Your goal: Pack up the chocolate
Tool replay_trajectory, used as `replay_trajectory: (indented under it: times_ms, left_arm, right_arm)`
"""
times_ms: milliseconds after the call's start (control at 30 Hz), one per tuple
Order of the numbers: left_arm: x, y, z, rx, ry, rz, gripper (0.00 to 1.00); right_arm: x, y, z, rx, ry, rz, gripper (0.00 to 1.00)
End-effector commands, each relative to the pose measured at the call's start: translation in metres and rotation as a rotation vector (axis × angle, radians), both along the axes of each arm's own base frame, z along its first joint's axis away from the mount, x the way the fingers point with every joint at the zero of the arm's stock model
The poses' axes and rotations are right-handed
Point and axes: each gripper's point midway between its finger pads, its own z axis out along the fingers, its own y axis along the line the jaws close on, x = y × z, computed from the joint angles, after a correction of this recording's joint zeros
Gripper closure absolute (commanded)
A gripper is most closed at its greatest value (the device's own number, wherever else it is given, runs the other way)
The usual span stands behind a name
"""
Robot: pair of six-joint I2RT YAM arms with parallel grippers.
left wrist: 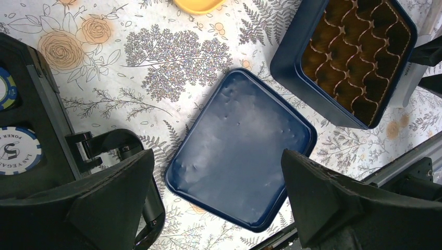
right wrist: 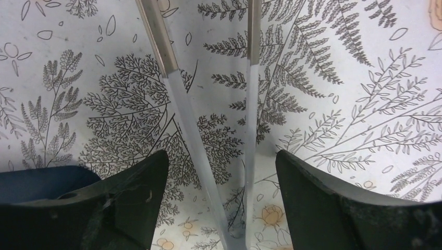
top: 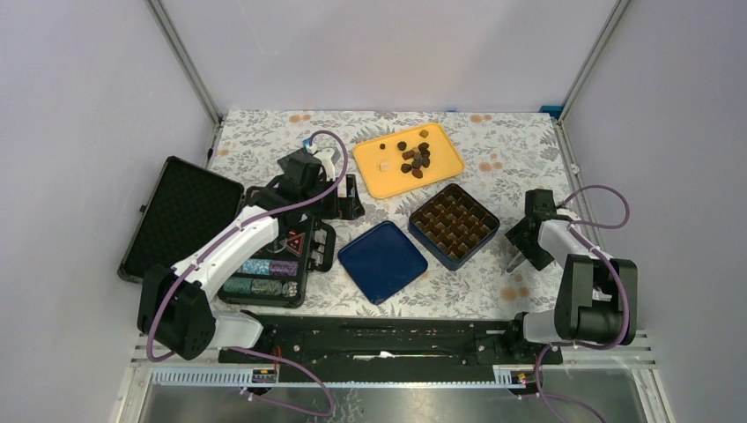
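The chocolate pieces [top: 416,160] sit in a loose cluster on the yellow tray [top: 380,181] at the far side of the desk [top: 502,159], with one pale piece [top: 383,164] a little apart from the dark ones. None has gone anywhere yet: the blue box [left wrist: 285,57], just nearer than the tray, shows only bare brown cells in its divided liner. Its lid [left wrist: 240,151] lies beside it on the floral cloth, out of the way so that the cells stay reachable from above.

My right fingers [right wrist: 120,208] are low over the cloth to the right of the box, spread fairly wide. A pair of metal tweezers [right wrist: 162,47] runs between them, its two blades meeting toward me. I see a gap on each side, so I judge that I grip nothing yet. The pieces are small and the cells narrow, so my guess is that I am here to take up the tweezers first.

My left fingers [left wrist: 104,203] are fully spread and hold nothing, hanging just beyond the far-left edge of the lid. Left of them stands the open black case [top: 189,216] of poker chips [top: 264,275], which has no part in this job.
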Motion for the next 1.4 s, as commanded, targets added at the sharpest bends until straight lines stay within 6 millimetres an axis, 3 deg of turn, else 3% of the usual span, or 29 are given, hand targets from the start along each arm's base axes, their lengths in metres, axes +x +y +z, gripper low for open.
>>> replay_trajectory:
  times_ms: [0,133,433,600,800,933,967,1100,1267,1300,1333,1367]
  left_arm:
    - [0.008,0.002,0.013,-0.008,-0.053,0.021,0.01]
    - [0.012,0.005,0.014,0.008,-0.065,0.043,0.01]
    - [0.014,0.008,0.020,0.016,-0.071,0.064,0.01]
    - [0.015,0.006,0.020,0.007,-0.063,0.065,0.01]
    - [0.017,0.001,0.019,-0.005,-0.047,0.055,0.01]
    - [0.018,-0.002,0.020,-0.015,-0.041,0.052,0.01]
    - [0.018,-0.002,0.021,-0.019,-0.040,0.054,0.01]
    - [0.017,-0.002,0.021,-0.024,-0.036,0.058,0.01]
    - [0.017,-0.003,0.021,-0.025,-0.035,0.050,0.01]
    - [0.017,-0.004,0.021,-0.025,-0.035,0.046,0.01]
    - [0.017,-0.004,0.020,-0.024,-0.033,0.043,0.01]
    - [0.017,-0.004,0.020,-0.025,-0.033,0.042,0.01]
  right_arm:
    - [0.018,-0.004,0.001,-0.015,-0.026,0.016,0.22]
    - [0.026,-0.008,-0.006,-0.031,0.007,0.058,0.32]
    - [0.060,-0.006,-0.021,-0.022,0.063,0.244,0.43]
    - [0.083,-0.005,-0.029,-0.024,0.090,0.380,0.37]
    - [0.125,0.002,-0.038,-0.047,0.119,0.522,0.31]
    - [0.143,0.018,-0.040,-0.125,0.188,0.643,0.27]
    - [0.146,0.031,-0.040,-0.140,0.191,0.693,0.27]
    - [0.146,0.052,-0.041,-0.165,0.214,0.774,0.25]
    - [0.130,0.059,-0.039,-0.127,0.255,0.777,0.26]
    - [0.127,0.060,-0.038,-0.117,0.259,0.771,0.22]
    - [0.123,0.060,-0.037,-0.111,0.267,0.765,0.10]
    - [0.119,0.061,-0.036,-0.108,0.273,0.759,0.05]
